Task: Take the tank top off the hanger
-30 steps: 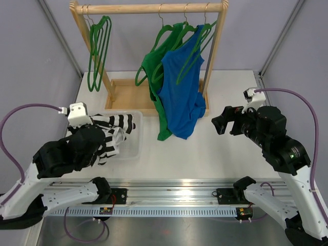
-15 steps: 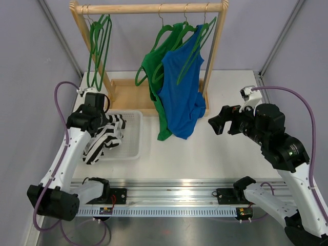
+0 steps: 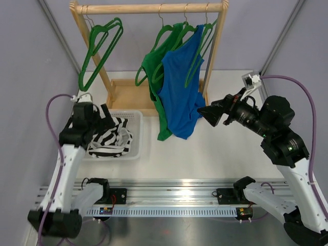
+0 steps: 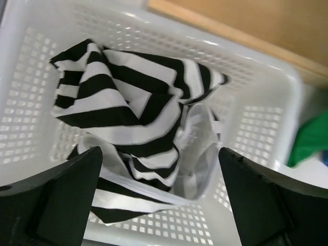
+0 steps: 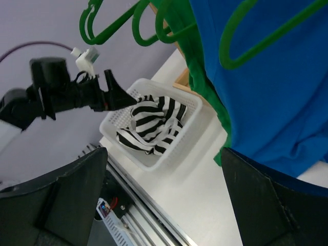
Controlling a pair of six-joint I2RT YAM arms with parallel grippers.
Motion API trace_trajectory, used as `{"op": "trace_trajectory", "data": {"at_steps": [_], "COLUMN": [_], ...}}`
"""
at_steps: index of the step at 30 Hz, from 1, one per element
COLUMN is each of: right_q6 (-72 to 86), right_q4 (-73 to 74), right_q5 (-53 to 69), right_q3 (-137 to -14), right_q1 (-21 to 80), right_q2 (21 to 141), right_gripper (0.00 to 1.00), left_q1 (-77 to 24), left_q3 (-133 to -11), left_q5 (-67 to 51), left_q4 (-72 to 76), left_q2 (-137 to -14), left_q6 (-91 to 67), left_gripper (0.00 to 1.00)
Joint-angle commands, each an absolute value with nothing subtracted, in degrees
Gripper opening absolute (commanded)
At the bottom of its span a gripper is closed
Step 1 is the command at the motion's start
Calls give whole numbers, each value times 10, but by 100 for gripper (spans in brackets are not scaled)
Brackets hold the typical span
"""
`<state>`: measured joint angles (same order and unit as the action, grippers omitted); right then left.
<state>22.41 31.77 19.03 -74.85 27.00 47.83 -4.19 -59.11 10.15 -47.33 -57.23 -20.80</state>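
Left gripper [image 4: 159,159] gapes empty over striped top [image 4: 128,102] in basket [image 4: 266,69]; right gripper [image 5: 164,154] wide, empty.

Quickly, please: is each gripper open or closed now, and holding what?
Left gripper: open, holding nothing, above the striped top in the basket.
Right gripper: open, empty, facing the blue tank top.

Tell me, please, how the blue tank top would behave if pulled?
Probably floppy: the blue tank top hangs in loose folds from its green hanger. Likely light, so a tug may swing the hanger on the wooden rail.
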Motion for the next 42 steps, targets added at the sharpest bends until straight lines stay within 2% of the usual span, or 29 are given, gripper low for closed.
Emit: {"op": "trace_trajectory", "data": {"at_steps": [1,4,8,14,22,25,34,37,40,42], "right_q6": [280,283,276,222,168,154,87,70,56,46], "right_q4": [250,272,281,308,435,459,421,401,388,394], "right_q5": [232,177,41,-151,-263,-295,-367,-383,-391,-395], "right_q3": [-789,-877,-971,-1138,-1456,-1532,-1562,-1533,-1521,-1524], "right_q1": [272,291,343,401,408,409,408,408,408,407], "right_q2": [539,609,712,844,1059,1119,1180,1159,1150,1151], "right_gripper": [100,99,98,85,72,70,58,48,31,32], "left_q1": [-46,-47,-48,-48,-48,-48,-48,-48,-48,-48], "left_q3": [-546,-477,-468,-472,-472,-473,-472,-473,-471,-472], "left_q5": [-13,-27,-3,15,4,3,-35,-41,-47,-47], "left_q4": [-395,-352,-349,-364,-364,-363,-359,-359,-358,-358], "left_q2": [-431,-316,-257,-255,-260,-260,-265,-265,-265,-264], "left_q6": [-191,-192,-206,-207,-206,-204,-195,-193,-192,-192], "left_gripper": [99,99,99,99,99,99,99,99,99,99]}}
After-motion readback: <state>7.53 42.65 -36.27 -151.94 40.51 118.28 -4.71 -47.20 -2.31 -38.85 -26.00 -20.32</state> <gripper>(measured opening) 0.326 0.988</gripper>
